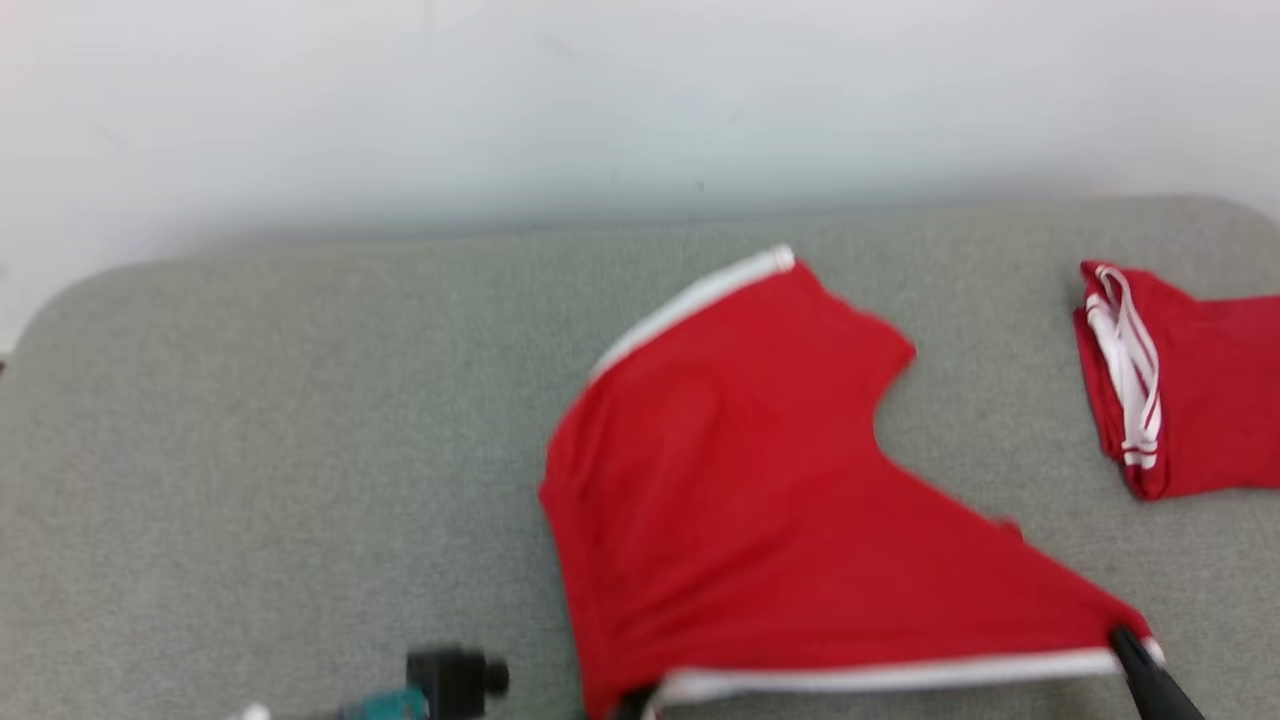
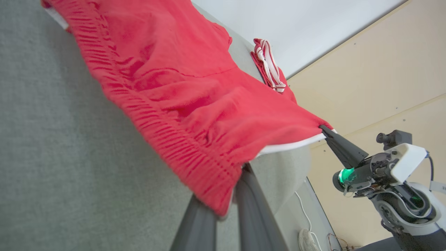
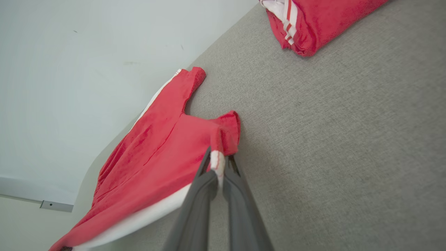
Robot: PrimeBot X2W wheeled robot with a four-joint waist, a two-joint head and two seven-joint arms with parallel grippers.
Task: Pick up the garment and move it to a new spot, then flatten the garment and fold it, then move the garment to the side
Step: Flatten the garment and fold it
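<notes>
On garment (image 1: 760, 500) hem, both pincers (image 2: 223, 205) (image 3: 217, 167) clamped

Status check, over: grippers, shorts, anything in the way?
Left gripper shut on shorts, right gripper too. Shorts stretched between them, far end on table. Folded garment lies apart, at right.

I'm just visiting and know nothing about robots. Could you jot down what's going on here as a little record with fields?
Surface: grey padded table, white wall behind
Garment: red shorts with white side stripes, spread out, near edge raised
Left gripper: shut on the waistband corner
Right gripper: shut on a leg-hem corner
Between grippers: the white-striped edge, pulled taut
Also there: folded red garment, lying apart at the table's right
</notes>
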